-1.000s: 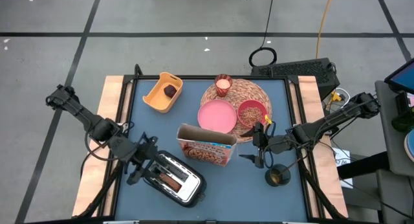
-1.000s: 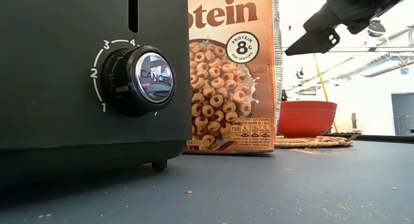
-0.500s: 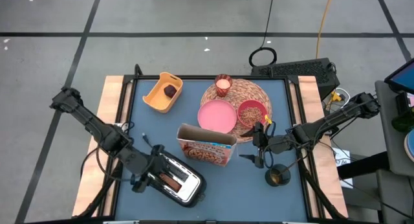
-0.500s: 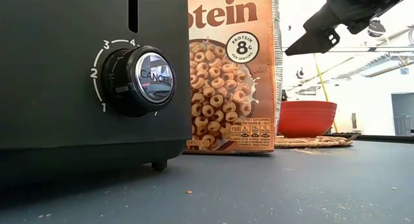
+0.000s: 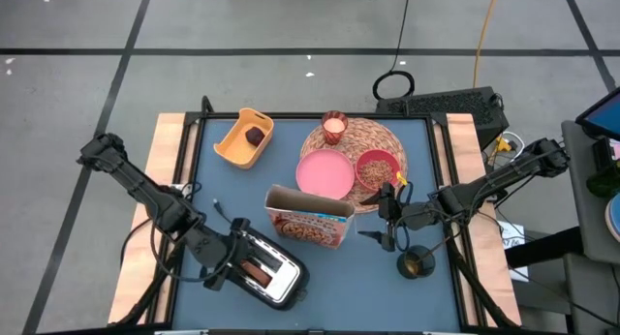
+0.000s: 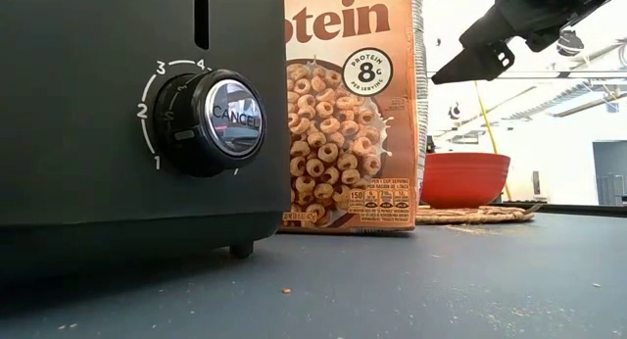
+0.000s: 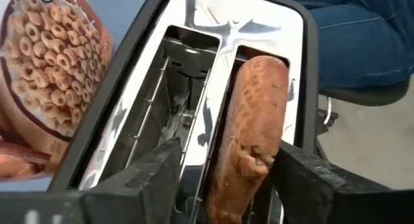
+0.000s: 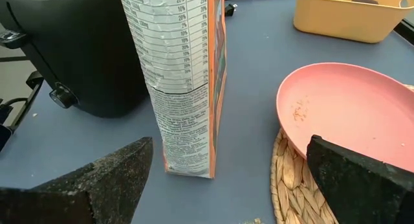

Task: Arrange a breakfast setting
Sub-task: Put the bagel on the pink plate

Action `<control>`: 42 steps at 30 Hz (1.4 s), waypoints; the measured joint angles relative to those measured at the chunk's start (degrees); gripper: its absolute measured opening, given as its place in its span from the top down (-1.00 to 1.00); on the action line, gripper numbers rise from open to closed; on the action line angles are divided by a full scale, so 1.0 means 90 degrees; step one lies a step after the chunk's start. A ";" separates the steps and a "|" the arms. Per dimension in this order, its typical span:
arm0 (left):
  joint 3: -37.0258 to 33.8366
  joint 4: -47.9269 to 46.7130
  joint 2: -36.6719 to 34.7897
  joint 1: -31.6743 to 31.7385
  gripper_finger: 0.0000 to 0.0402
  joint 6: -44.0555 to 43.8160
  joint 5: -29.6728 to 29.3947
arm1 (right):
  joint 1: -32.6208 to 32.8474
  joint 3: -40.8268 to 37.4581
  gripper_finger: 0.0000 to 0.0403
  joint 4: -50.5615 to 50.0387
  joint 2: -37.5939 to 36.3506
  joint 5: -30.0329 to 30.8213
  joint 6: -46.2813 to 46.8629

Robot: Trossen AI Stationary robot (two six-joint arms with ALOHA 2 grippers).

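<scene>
A brown bagel half (image 7: 252,120) stands on edge in one slot of the black and silver toaster (image 5: 266,267) at the near left. My left gripper (image 7: 226,162) is open just above that slot, one finger on either side of the bagel's end. My right gripper (image 5: 387,222) is open and empty, above the table just right of the upright brown cereal box (image 5: 310,219). The pink plate (image 5: 325,172), the red bowl (image 5: 376,167) with cereal and the small glass (image 5: 334,128) rest on the round straw mat (image 5: 387,139). The dark red fruit (image 5: 255,136) lies in a yellow bin (image 5: 240,141). No spoon shows.
A dark round cup-like thing (image 5: 417,264) sits near the right front, below my right arm. The toaster fills the left of the low view (image 6: 118,104), with the cereal box (image 6: 353,114) behind it. Bare blue table lies at the front (image 5: 358,287).
My left gripper has moved down toward the slot with the bagel. The toaster, the bagel and my right arm have kept still.
</scene>
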 joint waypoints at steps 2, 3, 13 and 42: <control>0.0000 -0.0005 -0.0002 -0.0003 -0.01 0.0015 -0.0007 | 0.0000 0.0000 -0.97 0.0003 0.0000 0.0000 0.0000; 0.0000 -0.0010 -0.0002 -0.0003 0.04 0.0030 -0.0011 | 0.0000 0.0000 -0.96 0.0000 0.0000 0.0000 0.0000; 0.0000 0.0007 -0.0019 -0.0015 0.34 0.0032 0.0070 | 0.0000 0.0000 -0.97 0.0000 0.0000 0.0000 0.0000; -0.0002 0.0527 -0.0512 -0.0009 0.35 -0.0116 -0.0121 | 0.0000 0.0002 -0.96 0.0002 0.0002 0.0002 -0.0002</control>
